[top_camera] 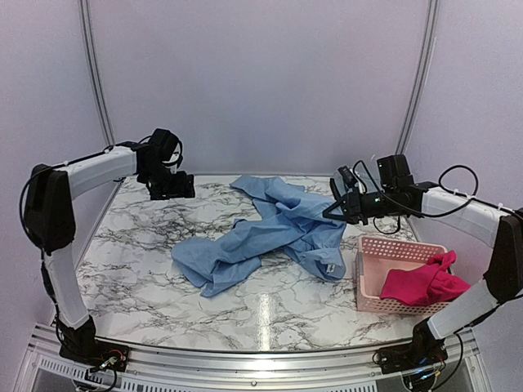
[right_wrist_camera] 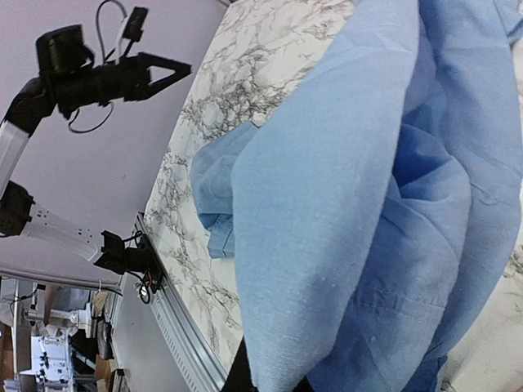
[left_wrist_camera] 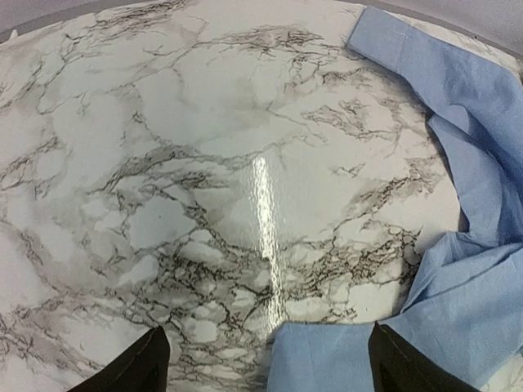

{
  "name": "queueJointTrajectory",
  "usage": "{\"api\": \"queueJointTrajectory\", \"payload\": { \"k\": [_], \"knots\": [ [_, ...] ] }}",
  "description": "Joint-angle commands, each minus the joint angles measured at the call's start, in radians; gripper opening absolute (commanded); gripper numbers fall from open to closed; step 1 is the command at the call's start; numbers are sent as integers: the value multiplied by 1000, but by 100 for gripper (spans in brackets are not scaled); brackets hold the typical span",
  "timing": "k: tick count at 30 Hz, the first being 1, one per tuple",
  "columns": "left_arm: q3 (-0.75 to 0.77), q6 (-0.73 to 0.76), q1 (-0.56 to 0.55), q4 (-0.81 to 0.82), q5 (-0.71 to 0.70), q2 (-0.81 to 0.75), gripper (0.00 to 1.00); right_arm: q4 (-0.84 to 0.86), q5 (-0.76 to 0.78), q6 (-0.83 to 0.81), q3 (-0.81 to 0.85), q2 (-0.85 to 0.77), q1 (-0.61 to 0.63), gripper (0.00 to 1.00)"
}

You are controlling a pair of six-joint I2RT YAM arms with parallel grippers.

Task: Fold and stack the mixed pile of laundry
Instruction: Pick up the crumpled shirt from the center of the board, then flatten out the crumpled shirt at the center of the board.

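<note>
The light blue shirt (top_camera: 261, 237) lies crumpled across the middle of the marble table (top_camera: 139, 245). My right gripper (top_camera: 333, 210) is shut on the shirt's right side, and in the right wrist view the blue cloth (right_wrist_camera: 343, 204) drapes over the jaws (right_wrist_camera: 261, 380) and hides most of them. My left gripper (top_camera: 175, 189) hovers at the far left, off the shirt, open and holding nothing. In the left wrist view its dark fingers (left_wrist_camera: 139, 367) stand wide apart (left_wrist_camera: 266, 329) above the marble, with a shirt edge (left_wrist_camera: 327, 359) below them. The magenta-red garment (top_camera: 421, 282) sits in the basket.
A pink lattice basket (top_camera: 384, 249) stands at the right near the table's front. A metal rail (top_camera: 245, 359) runs along the near edge. Pale lavender walls close in the back and both sides.
</note>
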Motion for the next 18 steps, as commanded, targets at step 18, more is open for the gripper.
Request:
{"api": "queueJointTrajectory", "payload": {
  "k": [18],
  "knots": [
    [-411,-30,-277,-1,-109,-22,93,-16,90,39,-139,27,-126,0]
  ]
}}
